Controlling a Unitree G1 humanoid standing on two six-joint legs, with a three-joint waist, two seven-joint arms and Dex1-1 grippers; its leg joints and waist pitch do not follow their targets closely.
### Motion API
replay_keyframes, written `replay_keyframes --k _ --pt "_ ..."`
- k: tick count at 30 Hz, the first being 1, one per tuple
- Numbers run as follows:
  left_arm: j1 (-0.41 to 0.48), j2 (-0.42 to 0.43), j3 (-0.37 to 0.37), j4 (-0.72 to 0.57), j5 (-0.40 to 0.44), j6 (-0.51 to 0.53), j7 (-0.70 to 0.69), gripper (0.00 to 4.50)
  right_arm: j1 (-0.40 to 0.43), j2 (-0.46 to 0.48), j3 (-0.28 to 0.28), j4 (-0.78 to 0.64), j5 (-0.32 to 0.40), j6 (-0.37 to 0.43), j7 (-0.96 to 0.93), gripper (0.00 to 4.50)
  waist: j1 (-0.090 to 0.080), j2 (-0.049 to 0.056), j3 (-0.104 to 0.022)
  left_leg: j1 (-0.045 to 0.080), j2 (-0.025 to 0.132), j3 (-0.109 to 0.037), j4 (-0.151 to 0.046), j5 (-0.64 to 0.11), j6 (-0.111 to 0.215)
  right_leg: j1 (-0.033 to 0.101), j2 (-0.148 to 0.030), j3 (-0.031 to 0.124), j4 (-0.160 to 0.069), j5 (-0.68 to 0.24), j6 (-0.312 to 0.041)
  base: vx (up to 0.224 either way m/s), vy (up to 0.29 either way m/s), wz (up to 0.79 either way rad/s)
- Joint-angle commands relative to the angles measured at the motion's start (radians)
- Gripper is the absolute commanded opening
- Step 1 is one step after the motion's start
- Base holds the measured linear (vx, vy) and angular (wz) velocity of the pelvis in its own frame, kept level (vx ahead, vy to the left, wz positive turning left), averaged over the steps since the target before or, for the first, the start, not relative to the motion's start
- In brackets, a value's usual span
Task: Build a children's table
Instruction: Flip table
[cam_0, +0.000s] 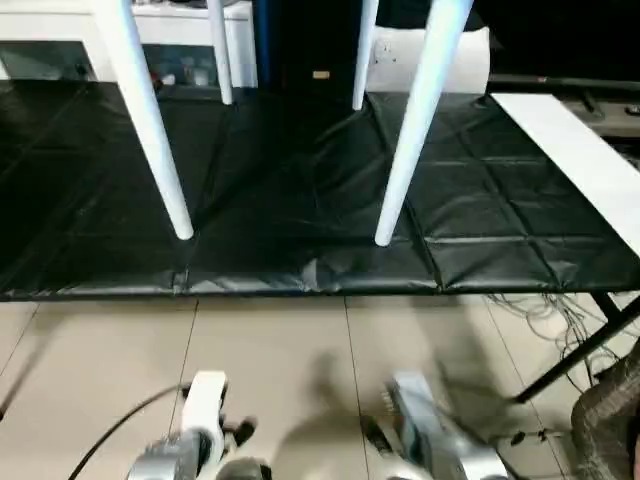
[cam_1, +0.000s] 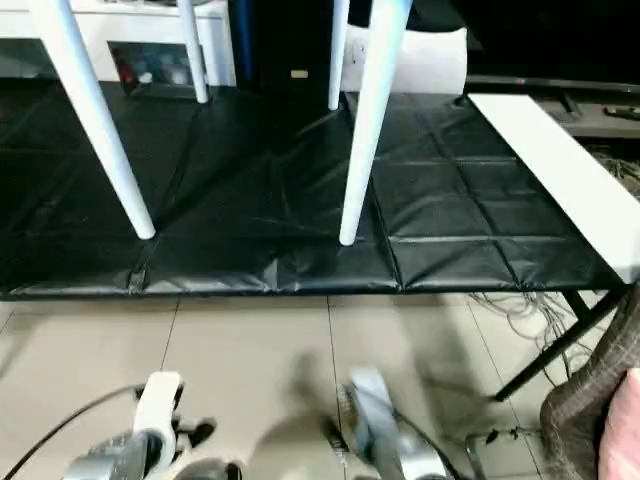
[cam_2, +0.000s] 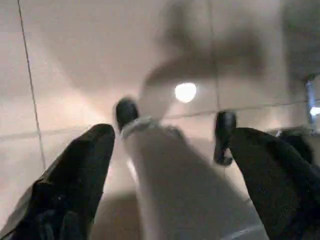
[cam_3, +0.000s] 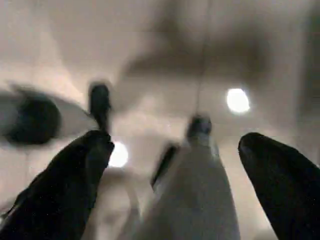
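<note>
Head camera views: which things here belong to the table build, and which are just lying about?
Part of the job:
- four white table legs, standing on the black mat: near left, near right, far left, far right

Lying about:
- black mat
- flat white board on the right
- white cabinet behind
- loose cables on the tiled floor

Four white table legs (cam_1: 371, 120) standing on black mat (cam_1: 260, 180), white board (cam_1: 560, 180) alongside

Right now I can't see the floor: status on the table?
Both grippers, left and right, open, empty, over tile. Table standing on the black mat, four legs down. White board lies right of it.
</note>
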Motion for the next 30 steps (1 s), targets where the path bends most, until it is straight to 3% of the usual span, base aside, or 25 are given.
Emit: replay_keyframes --k 1,3,4,5,6,7,12,16,19,22,23,26,28,30 --pt "-0.02 -0.006 -0.001 0.036 0.01 -0.016 -0.009 4.11 -0.012 0.004 -0.019 0.031 -0.007 0.015 -0.026 4.5 -0.002 0.014 -0.048 0.01 0.071 -0.031 -0.114 -0.314 -0.038 -0.002 -0.057 0.026 -0.081 -0.268 -0.15 0.0 0.0 0.0" --pt "-0.028 -0.011 0.004 0.064 0.01 -0.017 0.002 4.11 -0.017 0.006 -0.031 0.059 -0.005 0.034 -0.043 4.5 -0.003 0.018 -0.046 0.014 0.073 -0.026 -0.119 -0.394 -0.044 -0.014 -0.054 0.025 -0.083 -0.289 -0.154 0.0 0.0 0.0" --pt "-0.032 -0.013 0.005 0.077 0.01 -0.019 0.007 4.11 -0.02 0.007 -0.035 0.071 -0.006 0.036 -0.049 4.5 -0.004 0.015 -0.043 0.017 0.073 -0.026 -0.118 -0.45 -0.056 -0.021 -0.059 0.027 -0.09 -0.347 -0.143 0.0 0.0 0.0" --pt "-0.048 -0.016 -0.001 0.126 0.016 -0.036 0.007 4.11 -0.033 0.01 -0.027 0.112 -0.02 0.022 -0.046 4.5 -0.003 0.017 -0.051 0.018 0.072 -0.028 -0.113 -0.451 -0.055 -0.022 -0.065 0.03 -0.094 -0.363 -0.137 0.0 0.0 0.0" --pt "-0.054 -0.02 -0.006 0.153 0.021 -0.05 0.011 4.11 -0.037 0.012 -0.022 0.13 -0.027 0.013 -0.042 4.5 -0.004 0.02 -0.053 0.017 0.071 -0.027 -0.111 -0.443 -0.054 -0.023 -0.066 0.031 -0.095 -0.359 -0.136 0.0 0.0 0.0" --pt "-0.057 -0.022 -0.008 0.165 0.023 -0.057 0.013 4.11 -0.038 0.013 -0.021 0.137 -0.03 0.01 -0.04 4.5 -0.004 0.015 -0.05 0.011 0.072 -0.026 -0.114 -0.426 -0.049 -0.022 -0.065 0.031 -0.096 -0.347 -0.132 0.0 0.0 0.0" --pt "-0.066 -0.026 -0.003 0.191 0.023 -0.067 0.021 4.11 -0.04 0.016 -0.028 0.15 -0.035 0.0 -0.039 4.5 0.002 0.013 -0.057 0.013 0.078 -0.014 -0.109 -0.364 -0.011 -0.027 -0.064 0.035 -0.091 -0.281 -0.161 0.0 0.0 0.0" --pt "-0.066 -0.026 -0.003 0.191 0.023 -0.067 0.021 4.11 -0.04 0.016 -0.028 0.15 -0.035 0.0 -0.039 4.5 0.006 0.016 -0.067 0.007 0.083 -0.002 -0.109 -0.274 0.011 -0.02 -0.054 0.029 -0.078 -0.176 -0.181 0.027 -0.008 -0.02" --pt "-0.066 -0.026 -0.003 0.191 0.023 -0.067 0.021 4.11 -0.04 0.016 -0.028 0.15 -0.035 0.0 -0.039 4.5 0.005 0.016 -0.07 0.006 0.082 0.003 -0.109 -0.327 -0.003 -0.024 -0.053 0.028 -0.08 -0.211 -0.169 0.037 -0.009 -0.04" --pt "-0.066 -0.026 -0.003 0.191 0.023 -0.067 0.021 4.11 -0.04 0.016 -0.028 0.15 -0.035 0.0 -0.039 4.5 0.005 0.017 -0.079 -0.001 0.083 0.006 -0.105 -0.25 0.009 -0.019 -0.048 0.027 -0.069 -0.095 -0.178 0.062 -0.01 -0.08" --pt "-0.066 -0.026 -0.003 0.191 0.023 -0.067 0.021 4.11 -0.04 0.016 -0.028 0.15 -0.035 0.0 -0.039 4.5 0.004 0.017 -0.085 -0.003 0.081 0.011 -0.096 -0.165 0.031 -0.015 -0.044 0.025 -0.055 0.043 -0.199 0.066 -0.007 -0.08" --pt "-0.066 -0.026 -0.003 0.191 0.023 -0.067 0.021 4.11 -0.04 0.016 -0.028 0.15 -0.035 0.0 -0.039 4.5 0.006 0.016 -0.089 -0.001 0.078 0.019 -0.084 -0.096 0.078 -0.014 -0.04 0.023 -0.042 0.202 -0.238 0.069 -0.002 -0.04" --pt "-0.066 -0.026 -0.003 0.191 0.023 -0.067 0.021 4.11 -0.04 0.016 -0.028 0.15 -0.035 0.0 -0.039 4.5 0.007 0.015 -0.09 0.001 0.078 0.022 -0.081 -0.085 0.095 -0.013 -0.043 0.023 -0.042 0.222 -0.249 0.028 -0.001 -0.01" --pt "-0.066 -0.026 -0.003 0.191 0.023 -0.067 0.021 4.11 -0.04 0.016 -0.028 0.15 -0.035 0.0 -0.039 4.5 0.008 0.015 -0.086 0.002 0.08 0.023 -0.084 -0.11 0.105 -0.013 -0.045 0.023 -0.047 0.179 -0.255 0.0 0.0 0.0"
